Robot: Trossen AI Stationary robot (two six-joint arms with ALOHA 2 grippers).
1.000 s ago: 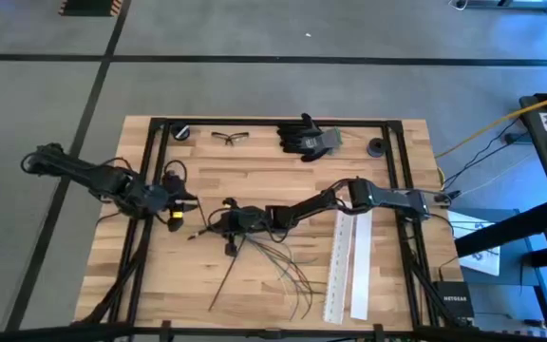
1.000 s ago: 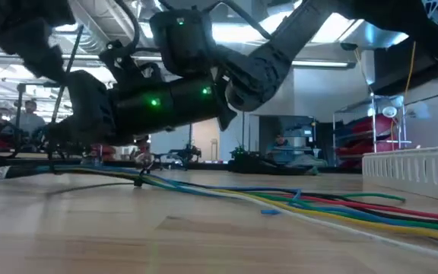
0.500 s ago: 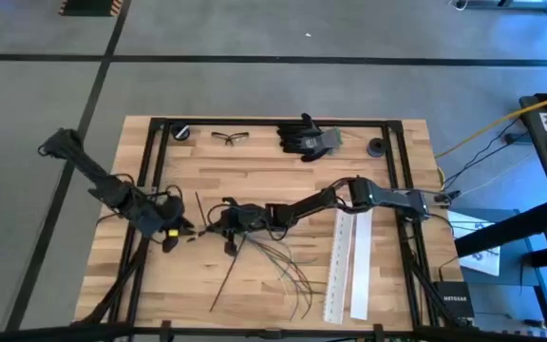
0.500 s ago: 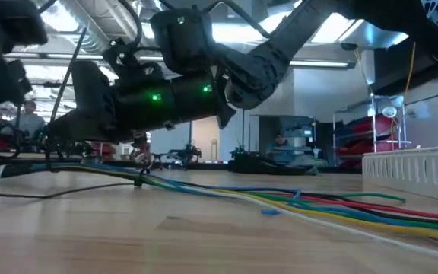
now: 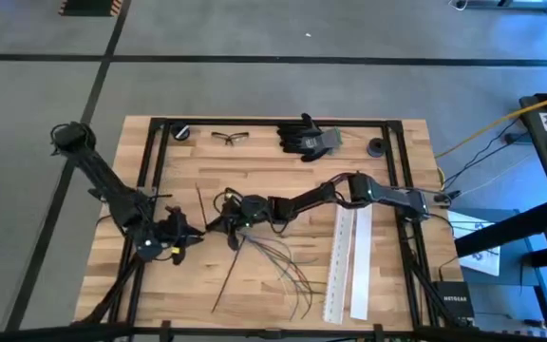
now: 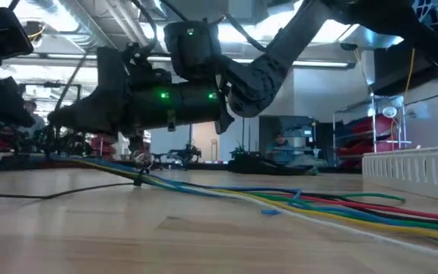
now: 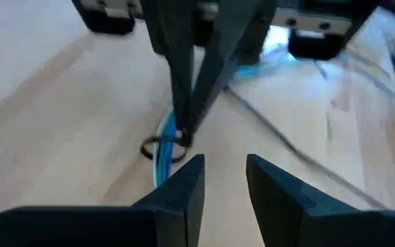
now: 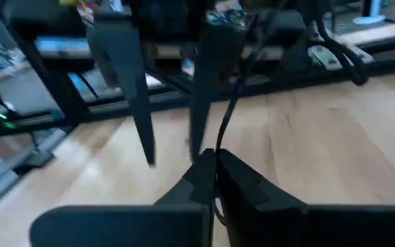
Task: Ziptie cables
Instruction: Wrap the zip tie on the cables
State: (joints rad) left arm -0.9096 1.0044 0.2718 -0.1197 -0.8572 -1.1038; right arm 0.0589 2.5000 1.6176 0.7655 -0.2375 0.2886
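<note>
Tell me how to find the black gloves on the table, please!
Look at the wooden table from above and go to its far edge, the side away from the fanned-out cables. Lying in the middle of that edge are the black gloves, a dark floppy heap with fingers sticking out. The safety glasses beside them are thin and see-through, and the other things there are small and round.

Two arms (image 5: 112,190), two white strips (image 5: 349,261), one glove (image 5: 307,138), one pair of glasses (image 5: 228,138).

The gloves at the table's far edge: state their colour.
Black with grey, the gloves show best in the high view.
</note>
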